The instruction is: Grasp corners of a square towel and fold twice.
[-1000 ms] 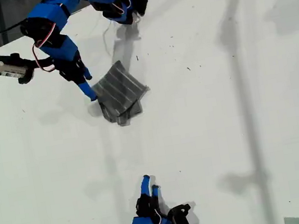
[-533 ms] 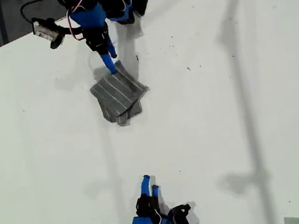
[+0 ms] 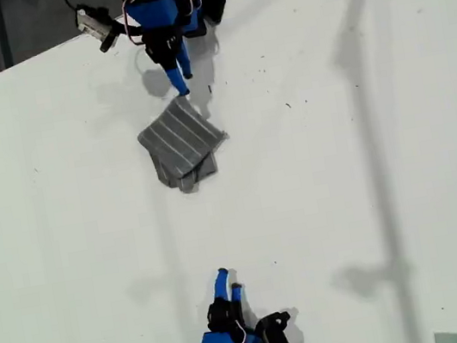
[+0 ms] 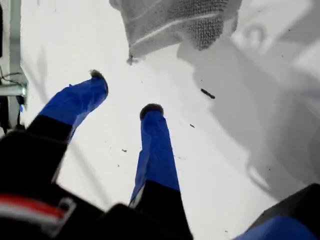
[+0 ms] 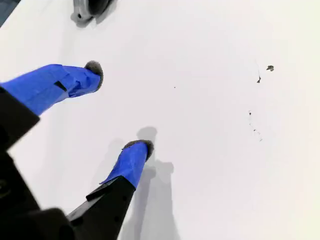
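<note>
Since the earlier frames, my first gripper [image 3: 181, 85] has swung away from the folded cloth's edge toward the far edge of the table, and the towel [image 3: 182, 145] has been let go and lies where it was. No container appears in any view.

Surface: a white table [image 3: 340, 162] with scattered dark specks and soft shadows of overhead structures. Its far edge runs obliquely across the exterior view's upper left, with a dark floor beyond it. Small pale fixtures sit at that view's upper right and lower right corners.

Task object: the towel, grey with narrow white stripes, lies folded into a small compact packet on the far half of the table, nearer the far edge than the near edge. One lower layer juts out toward the near edge. In the first wrist view the towel [image 4: 175, 22] shows a hemmed corner [image 4: 131, 59] pointing at the jaws, apart from them.

Arms: my first gripper [image 4: 125, 97] points down just beyond the towel's far tip, close to it but not touching; the jaws stand spread and empty, fingertips [image 4: 151, 111] above bare table. Its arm is folded back near its base at the far edge. My second gripper [image 3: 227, 283] rests at the near edge, well apart from the towel; in the second wrist view my second gripper [image 5: 117, 107] is spread with nothing between the jaws, over bare table.
</note>
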